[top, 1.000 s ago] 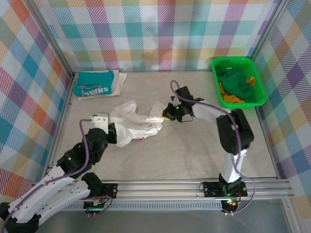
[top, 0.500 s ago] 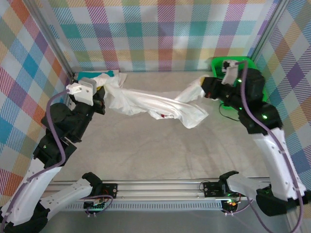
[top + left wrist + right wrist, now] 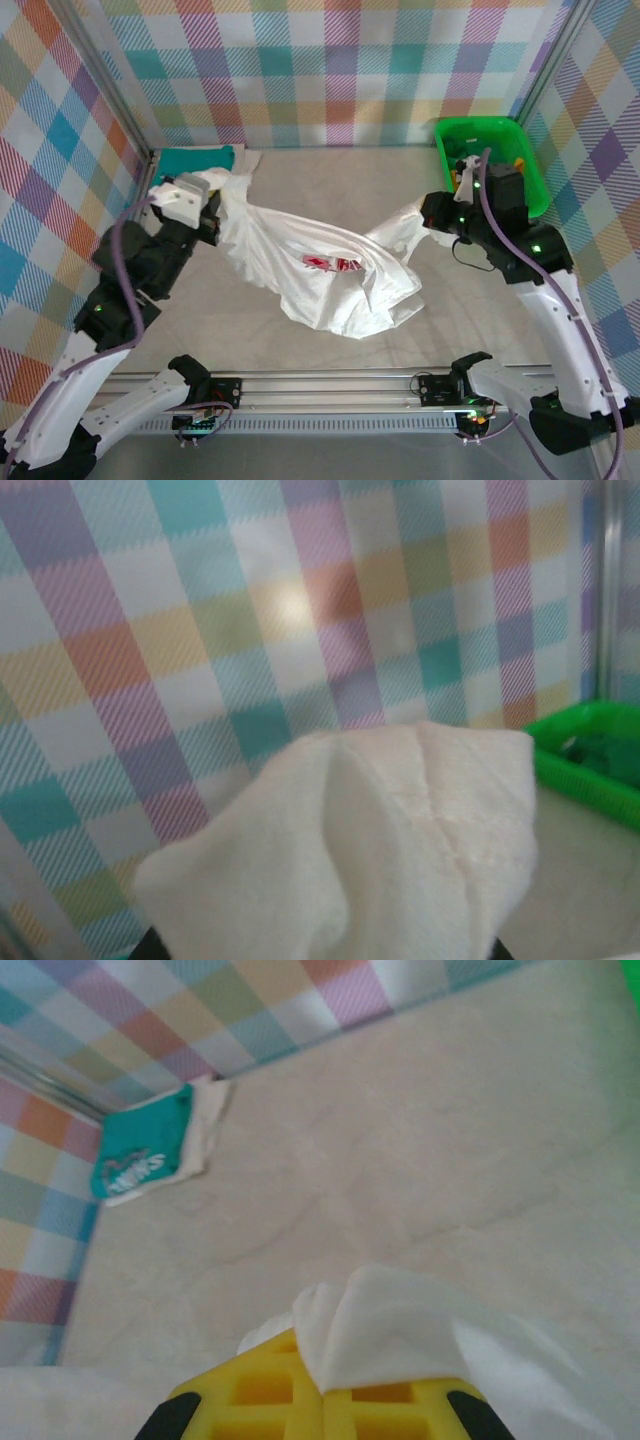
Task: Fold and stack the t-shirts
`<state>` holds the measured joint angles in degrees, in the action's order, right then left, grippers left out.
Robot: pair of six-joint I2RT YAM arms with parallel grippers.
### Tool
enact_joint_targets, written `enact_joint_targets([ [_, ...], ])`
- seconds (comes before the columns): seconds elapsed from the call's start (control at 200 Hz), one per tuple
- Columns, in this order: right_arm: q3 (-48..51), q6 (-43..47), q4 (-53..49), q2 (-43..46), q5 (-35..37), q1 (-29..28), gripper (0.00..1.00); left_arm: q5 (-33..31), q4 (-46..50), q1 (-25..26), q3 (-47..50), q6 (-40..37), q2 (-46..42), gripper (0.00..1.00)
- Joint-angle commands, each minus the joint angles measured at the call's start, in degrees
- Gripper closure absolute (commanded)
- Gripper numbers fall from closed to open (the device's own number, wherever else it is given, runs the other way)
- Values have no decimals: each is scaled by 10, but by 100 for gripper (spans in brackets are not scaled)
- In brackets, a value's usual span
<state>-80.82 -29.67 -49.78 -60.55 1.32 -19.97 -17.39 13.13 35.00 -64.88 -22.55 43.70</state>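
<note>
A white t-shirt [image 3: 330,280] with a red-and-dark print hangs stretched between my two grippers above the table, sagging in the middle with its lower part draped on the table. My left gripper [image 3: 212,222] is shut on its left end; the bunched white cloth [image 3: 380,850] covers the jaws in the left wrist view. My right gripper [image 3: 432,212] is shut on the right end, a white fold [image 3: 400,1330] pinched between the yellow fingers [image 3: 260,1390]. A folded teal t-shirt [image 3: 195,160] with white lettering lies on a white one at the back left corner [image 3: 140,1160].
A green plastic basket [image 3: 535,175] holding green and orange clothes stands at the back right, close behind the right arm. Checked walls enclose the table [image 3: 480,320] on three sides. A metal rail [image 3: 350,385] runs along the near edge.
Both grippers lifted the white t-shirt from a crumpled heap, pulled apart to the sides, and have now come slightly lower and nearer. The shirt has spread wider, its print showing.
</note>
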Motion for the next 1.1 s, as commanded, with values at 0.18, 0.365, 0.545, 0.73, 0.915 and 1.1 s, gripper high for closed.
enact_joint_targets([
  [0.18,109,-32,115,-92,-46,56,98,-34,-113,-82,121,56,19,100],
  [0.365,160,-29,227,-214,-103,66,84,-13,-188,-116,213,126,62,100],
  [0.545,147,-23,241,-277,-127,81,55,-17,-249,-122,263,163,132,100],
  [0.73,230,-52,250,-196,-179,81,48,-23,-259,-127,272,167,153,100],
  [0.915,345,-97,295,-168,-230,65,48,-16,-256,-139,270,170,158,100],
  [1.1,379,-99,364,-220,-256,59,50,-5,-257,-143,273,178,158,100],
])
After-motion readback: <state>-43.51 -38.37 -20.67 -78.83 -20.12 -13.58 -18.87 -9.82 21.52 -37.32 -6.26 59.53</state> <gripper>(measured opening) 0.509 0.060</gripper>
